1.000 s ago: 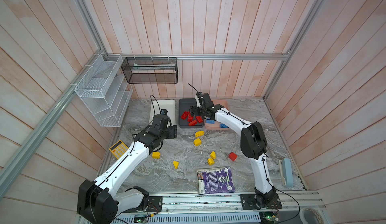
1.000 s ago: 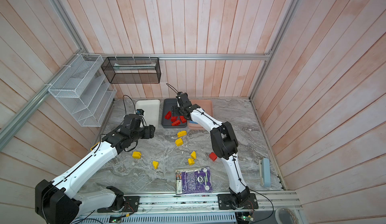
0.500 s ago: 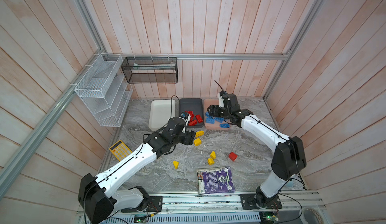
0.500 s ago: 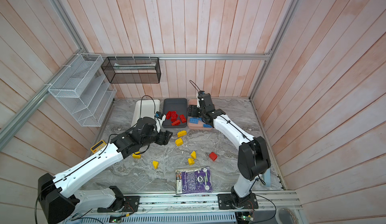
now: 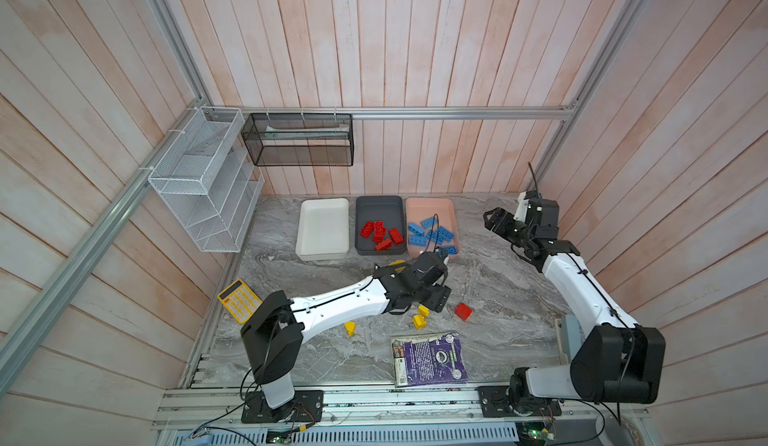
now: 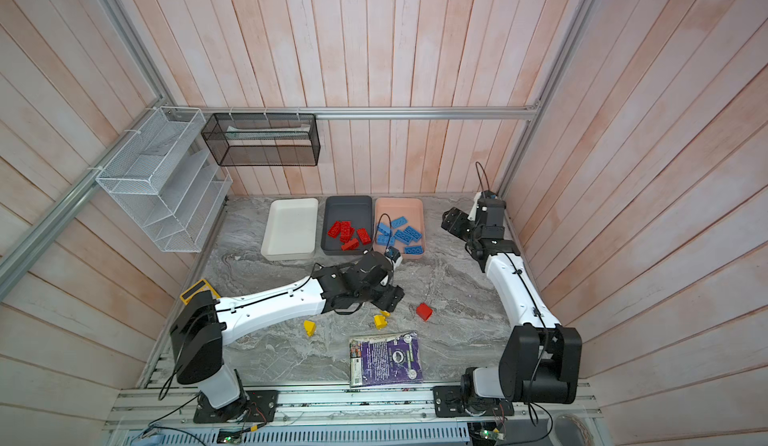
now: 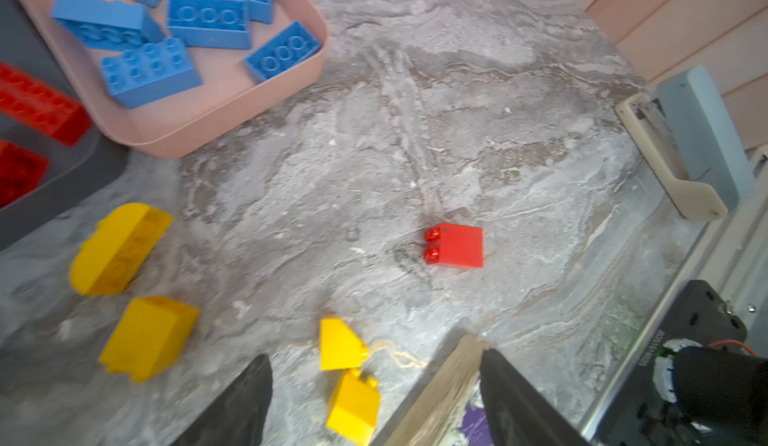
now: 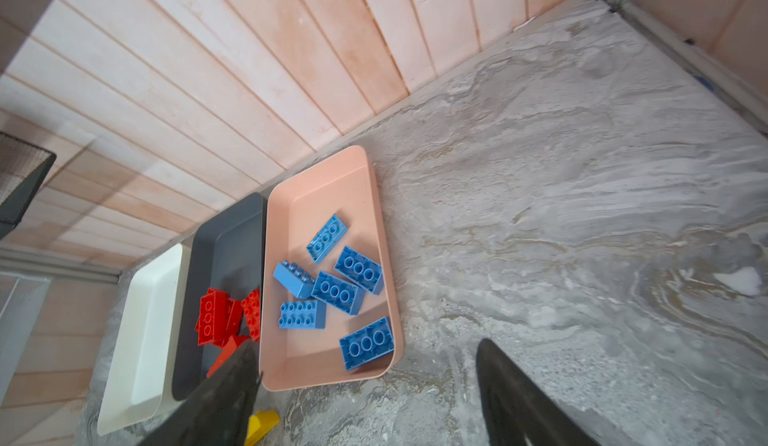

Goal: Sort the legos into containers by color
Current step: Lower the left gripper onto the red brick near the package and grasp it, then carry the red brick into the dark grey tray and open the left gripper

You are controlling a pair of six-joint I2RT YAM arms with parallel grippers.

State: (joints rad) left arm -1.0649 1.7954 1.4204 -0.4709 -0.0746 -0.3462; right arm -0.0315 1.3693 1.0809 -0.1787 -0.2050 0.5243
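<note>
Paperback (image 5: pixel 430 358) with a purple cover lies lowest in both top views, at the front edge of the table (image 5: pixel 511 290); it has no part in the sorting. Just above it in the frame sit the loose pieces: small yellow bricks (image 5: pixel 419 321) and, to their right, one red brick (image 5: pixel 462 311) tipped on its side, its studs facing sideways in the left wrist view. At centre frame the left pincer (image 5: pixel 437 300) hangs over two of the yellow pieces, spread wide and empty, seemingly on its way to the red brick. Its wrist view shows two more yellow ones at lower left, near the grey tray's corner.

Farther up, three trays stand side by side before the back wall. The white tray (image 5: pixel 322 228) is bare, probably kept for yellow. The grey tray (image 5: pixel 380 208) holds the red bricks (image 5: pixel 380 232), and the pink tray (image 5: pixel 428 209) holds the blue bricks (image 5: pixel 432 234). Right of the trays, apart from the pink one, the right pincer (image 5: pixel 492 220) is likewise spread and holds nothing, likely parked there to leave its partner room.
</note>
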